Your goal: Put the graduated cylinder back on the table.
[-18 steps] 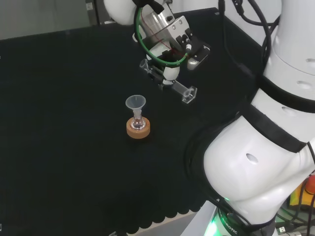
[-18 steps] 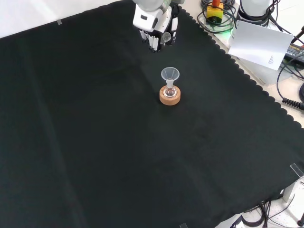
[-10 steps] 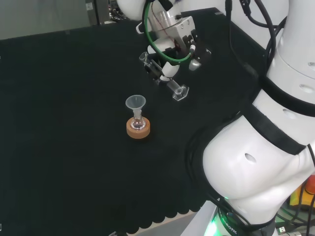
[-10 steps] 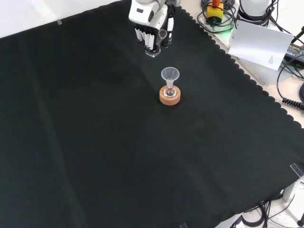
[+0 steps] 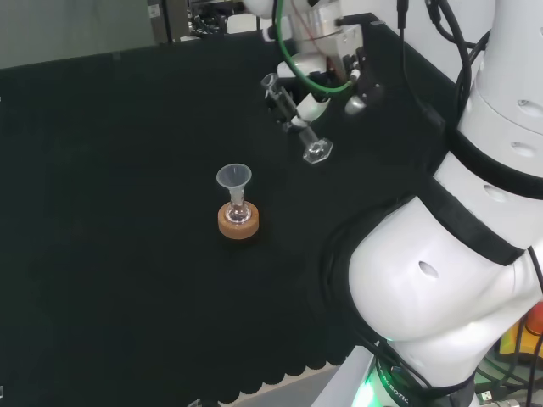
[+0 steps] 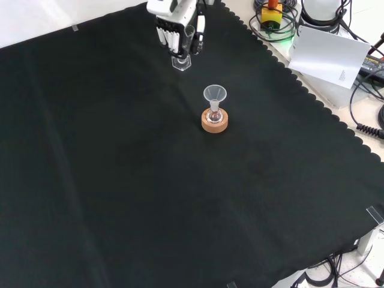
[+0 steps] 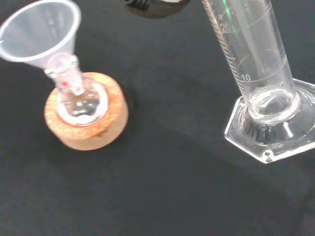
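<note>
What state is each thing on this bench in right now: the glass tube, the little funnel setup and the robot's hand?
graduated cylinder: held in the hand, tilted, looks empty; its base is off the cloth.
hand: fingers curled round the cylinder.
funnel: upright, seated in the flask's neck.
flask: upright on its cork ring.
cork ring: flat on the black cloth, apart from the cylinder.

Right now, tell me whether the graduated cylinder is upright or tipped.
Tipped. In the head view the graduated cylinder leans in the hand, its hexagonal foot off the cloth.
</note>
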